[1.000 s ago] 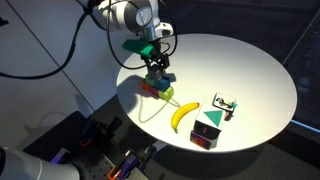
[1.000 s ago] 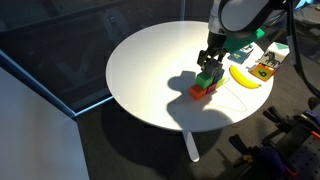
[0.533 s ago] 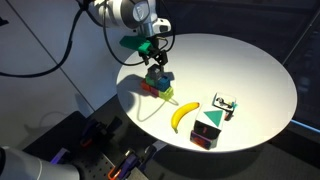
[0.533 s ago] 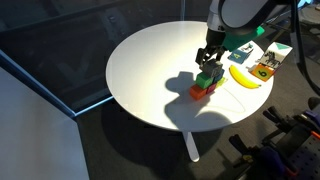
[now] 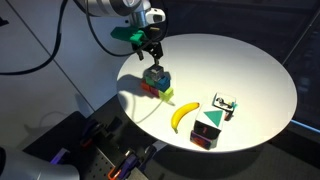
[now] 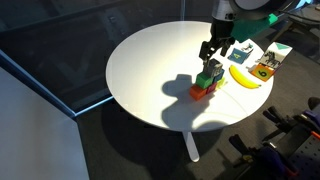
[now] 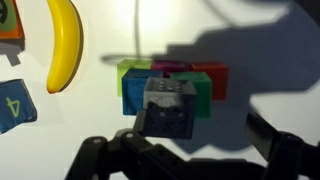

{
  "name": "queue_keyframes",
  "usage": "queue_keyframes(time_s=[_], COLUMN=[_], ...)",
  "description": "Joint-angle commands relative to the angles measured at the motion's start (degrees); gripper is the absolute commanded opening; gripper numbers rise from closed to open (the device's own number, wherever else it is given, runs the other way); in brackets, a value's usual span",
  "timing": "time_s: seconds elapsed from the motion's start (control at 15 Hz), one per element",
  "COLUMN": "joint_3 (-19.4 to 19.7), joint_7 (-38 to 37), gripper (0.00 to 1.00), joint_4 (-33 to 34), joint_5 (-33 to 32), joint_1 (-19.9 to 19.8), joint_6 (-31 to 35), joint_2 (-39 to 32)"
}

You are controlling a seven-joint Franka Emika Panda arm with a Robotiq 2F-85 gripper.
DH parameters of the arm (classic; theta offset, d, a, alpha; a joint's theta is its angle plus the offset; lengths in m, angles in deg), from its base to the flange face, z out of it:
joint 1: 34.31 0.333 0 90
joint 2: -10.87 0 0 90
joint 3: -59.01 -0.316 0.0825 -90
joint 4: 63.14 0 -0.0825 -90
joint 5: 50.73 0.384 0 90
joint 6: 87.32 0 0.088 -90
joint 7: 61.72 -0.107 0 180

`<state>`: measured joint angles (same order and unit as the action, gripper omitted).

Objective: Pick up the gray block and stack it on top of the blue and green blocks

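The gray block (image 5: 157, 74) (image 6: 211, 69) sits on top of the blue block (image 7: 134, 99) and the green block (image 7: 199, 95), which stand side by side in a cluster of coloured cubes. In the wrist view the gray block (image 7: 168, 104) covers the seam between them. My gripper (image 5: 150, 48) (image 6: 215, 48) hangs above the stack, open and empty. In the wrist view its fingers (image 7: 200, 128) are spread wide, with the left finger close beside the gray block.
Red (image 7: 211, 72) and yellow (image 5: 168, 96) blocks lie in the same cluster. A banana (image 5: 183, 115) (image 7: 63, 45), a dark box with a green triangle (image 5: 208, 130) and a small toy block with a picture on its white top (image 5: 223, 105) lie nearby on the round white table (image 5: 250, 70).
My gripper has let go of the gray block and risen up from the stack. The gray block stays on the blue and green blocks.
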<state>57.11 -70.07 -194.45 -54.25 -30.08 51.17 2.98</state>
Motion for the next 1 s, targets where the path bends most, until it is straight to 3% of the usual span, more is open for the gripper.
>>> queue_keyframes(time_s=[0.0,0.93], joint_3=[-0.79,-0.94], joint_7=[0.21,-0.53], gripper=[1.00,1.00], joint_4=[-4.49,-16.86], joint_5=[0.89,6.88], joint_1=[0.27,-0.54], joint_6=[-3.73,-10.92], joint_2=[5.55,21.50])
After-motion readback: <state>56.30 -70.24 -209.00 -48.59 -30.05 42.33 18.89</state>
